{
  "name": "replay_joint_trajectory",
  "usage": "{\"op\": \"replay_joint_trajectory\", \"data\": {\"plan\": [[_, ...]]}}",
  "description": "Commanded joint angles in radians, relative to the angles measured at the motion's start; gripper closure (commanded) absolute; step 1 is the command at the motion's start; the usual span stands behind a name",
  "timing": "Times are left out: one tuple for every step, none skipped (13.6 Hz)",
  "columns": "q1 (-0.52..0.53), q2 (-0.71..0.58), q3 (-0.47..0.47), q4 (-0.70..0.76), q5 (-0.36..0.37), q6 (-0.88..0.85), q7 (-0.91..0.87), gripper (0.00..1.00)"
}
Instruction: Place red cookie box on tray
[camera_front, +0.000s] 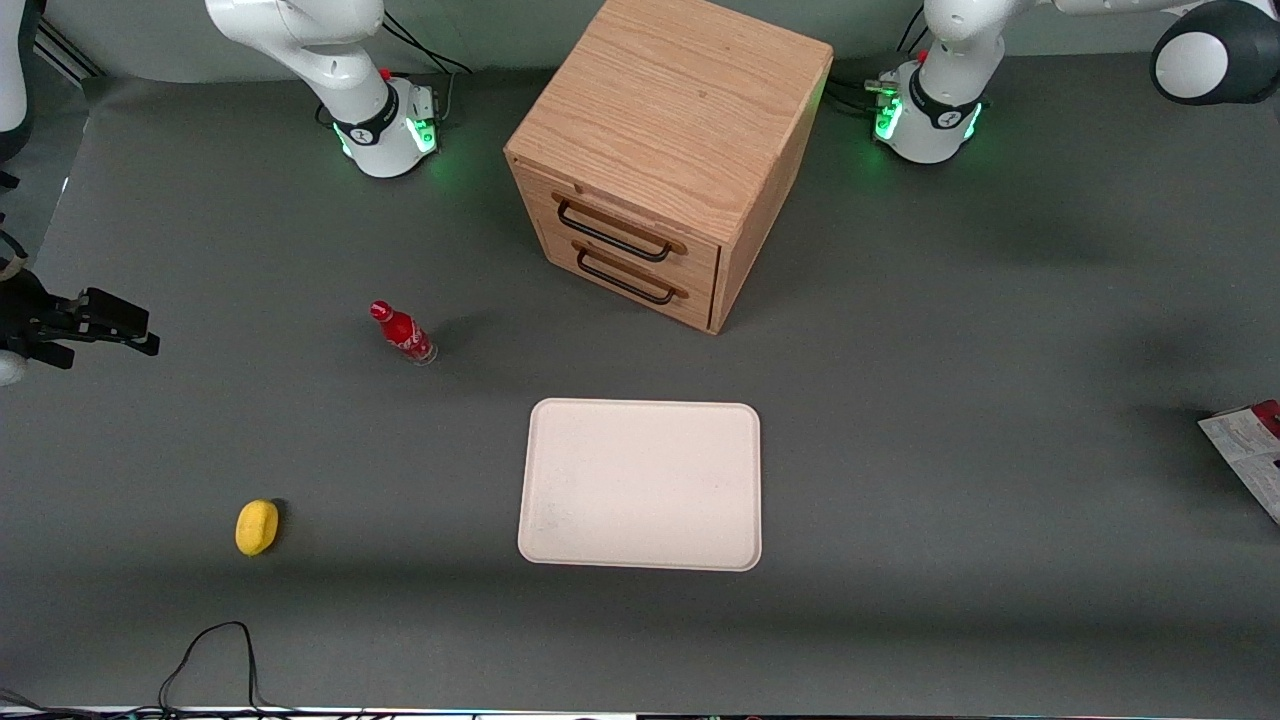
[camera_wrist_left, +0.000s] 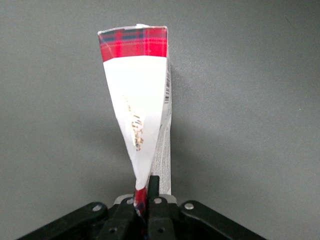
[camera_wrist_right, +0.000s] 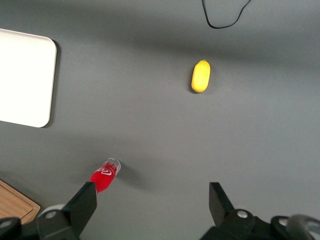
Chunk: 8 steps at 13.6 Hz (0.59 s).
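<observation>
My left gripper (camera_wrist_left: 146, 189) is shut on one end of the red cookie box (camera_wrist_left: 140, 90), a thin box with white printed panels and a red tartan end that points away from the wrist over bare grey table. In the front view only part of the box (camera_front: 1248, 452) shows, at the working arm's end of the table at the picture's edge; the gripper itself is out of that view. The cream tray (camera_front: 640, 485) lies flat with nothing on it, near the front camera and well apart from the box. It also shows in the right wrist view (camera_wrist_right: 25, 75).
A wooden two-drawer cabinet (camera_front: 660, 150) stands farther from the front camera than the tray. A small red bottle (camera_front: 403, 334) and a yellow fruit (camera_front: 257, 527) lie toward the parked arm's end. A black cable (camera_front: 210, 650) lies by the front edge.
</observation>
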Motion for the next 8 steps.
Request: {"op": "replay_joint_trajectory", "data": {"plan": [[-0.007,-0.004,0.006,0.034,-0.008,-0.038,0.014,1.0],[-0.007,-0.019,0.006,0.039,-0.008,-0.085,0.013,1.0],[-0.008,-0.036,0.006,0.06,-0.01,-0.145,0.008,1.0],[-0.017,-0.056,0.005,0.077,-0.011,-0.217,-0.001,1.0],[-0.037,-0.088,0.006,0.077,-0.011,-0.277,-0.015,1.0],[-0.06,-0.144,0.008,0.066,-0.005,-0.332,-0.045,1.0],[-0.074,-0.201,0.008,0.05,-0.001,-0.394,-0.079,1.0],[-0.083,-0.267,0.006,0.021,-0.001,-0.459,-0.102,1.0]]}}
